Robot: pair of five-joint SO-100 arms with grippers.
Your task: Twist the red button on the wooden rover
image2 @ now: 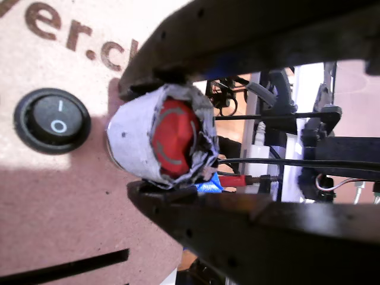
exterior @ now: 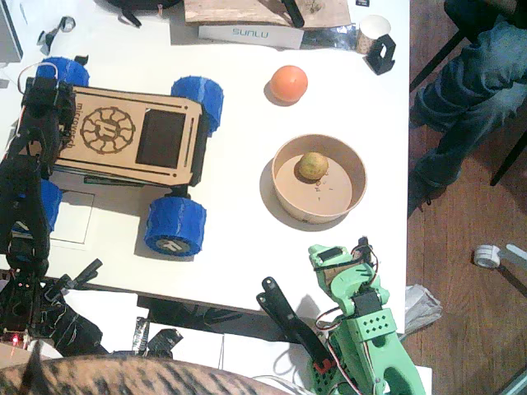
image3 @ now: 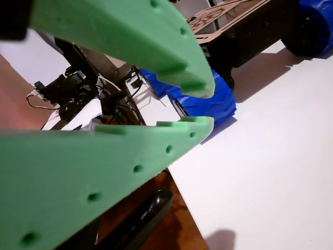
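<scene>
A: Nearest the lens, two black jaws of the left pincer [image2: 172, 155] squeeze the red button [image2: 173, 141] from above and below. It is clamped on it, and the button sits in a grey, crumpled-looking collar.

B: Where is that on the rover [exterior: 132, 136]?

A: At its left end, on the plywood deck, just beside a black rocker switch [image2: 52, 120]. In the fixed view the black left arm hides the button completely.

B: What could go wrong?

A: The jaws look hard and smooth, and the button's face is glossy and domed. I judge the grip could slip round it instead of turning it. The collar looks frayed at its edge, so the jaws may drag that rather than the button. And the rover stands on chunky blue wheels [exterior: 175, 225], ribbed like tyres; a strong twist might roll or swing the whole thing on the slick white tabletop [exterior: 247, 247].

B: And the other arm?

A: The green right pincer [image3: 205, 107] is parted slightly and empty, its matte fingers dotted with holes, at the tabletop's near edge, well apart from the rover.

B: Anything else?

A: A round wooden bowl [exterior: 319, 177] with a dull yellowish fruit inside, and a smooth orange ball [exterior: 289, 83] beyond.
</scene>
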